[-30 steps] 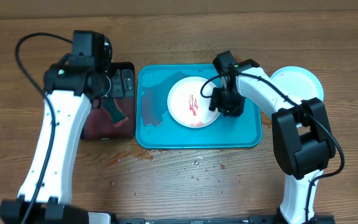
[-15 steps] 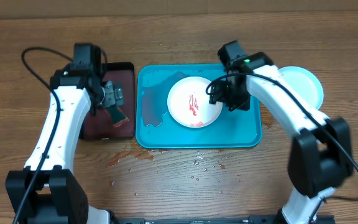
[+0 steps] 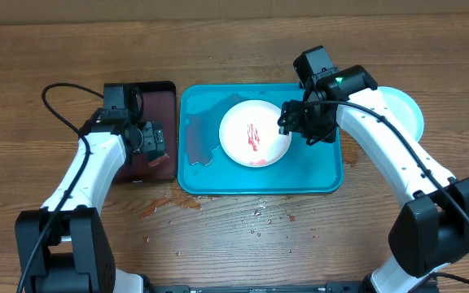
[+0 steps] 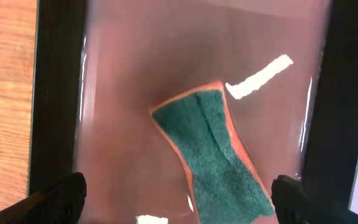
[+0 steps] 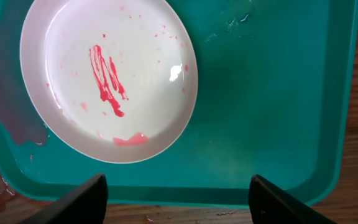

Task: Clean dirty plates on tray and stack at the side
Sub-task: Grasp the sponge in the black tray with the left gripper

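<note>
A white plate [image 3: 255, 133] [image 5: 109, 78] with red smears lies in the middle of the turquoise tray [image 3: 324, 175] [image 5: 272, 106]. My right gripper [image 3: 304, 124] [image 5: 179, 202] hovers open just off the plate's right edge, with only bare tray floor between its fingers. A pale mint plate [image 3: 401, 110] rests on the table right of the tray, partly behind my right arm. My left gripper [image 3: 151, 140] [image 4: 179, 205] hangs open over a green sponge [image 4: 213, 149] [image 3: 156, 156], its fingers wide on either side and not touching it.
The sponge lies in a smaller dark-red tray [image 3: 165, 94] [image 4: 123, 93] with a black rim, left of the turquoise one. Pinkish water pools in the turquoise tray's left part [image 3: 198, 142]. Wet red smears and droplets [image 3: 173, 203] mark the wood in front.
My right gripper has opened wider and shifted slightly right and back from the plate's edge. My left arm has drawn back and lowered its gripper over the sponge.
</note>
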You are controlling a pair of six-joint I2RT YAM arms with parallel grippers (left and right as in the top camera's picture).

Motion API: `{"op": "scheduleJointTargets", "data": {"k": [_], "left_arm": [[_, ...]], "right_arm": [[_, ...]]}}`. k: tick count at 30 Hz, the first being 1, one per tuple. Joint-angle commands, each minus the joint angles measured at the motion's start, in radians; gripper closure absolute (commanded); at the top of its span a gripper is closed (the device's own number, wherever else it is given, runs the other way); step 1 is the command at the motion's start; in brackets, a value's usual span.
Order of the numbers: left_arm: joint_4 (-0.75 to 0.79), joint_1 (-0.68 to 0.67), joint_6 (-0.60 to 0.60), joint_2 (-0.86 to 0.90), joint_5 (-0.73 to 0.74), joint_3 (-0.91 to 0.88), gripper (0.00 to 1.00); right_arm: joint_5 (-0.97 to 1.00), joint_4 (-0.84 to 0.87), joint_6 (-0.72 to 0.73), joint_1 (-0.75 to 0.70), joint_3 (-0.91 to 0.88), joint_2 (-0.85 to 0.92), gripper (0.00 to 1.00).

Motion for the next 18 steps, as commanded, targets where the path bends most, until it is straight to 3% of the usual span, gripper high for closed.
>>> {"op": "scheduleJointTargets", "data": {"k": [1,5,10,18], "left_arm": [[0.017,-0.002,0.225,0.006,0.009,-0.008,0.02],[0.041,-0.002,0.498,0.006,0.027,-0.008,0.00],[0.060,0.001,0.753,0.006,0.121,-0.008,0.00],[0.072,0.021,0.948,0.031,0.176,-0.008,0.00]], "right_arm": [[0.008,-0.002,-0.005,0.001,0.015,-0.016,0.26],[0.008,-0.012,-0.003,0.002,0.015,-0.016,0.26],[0.008,-0.023,-0.004,0.002,0.015,-0.016,0.26],[0.008,-0.025,-0.003,0.002,0.015,-0.016,0.26]]}}
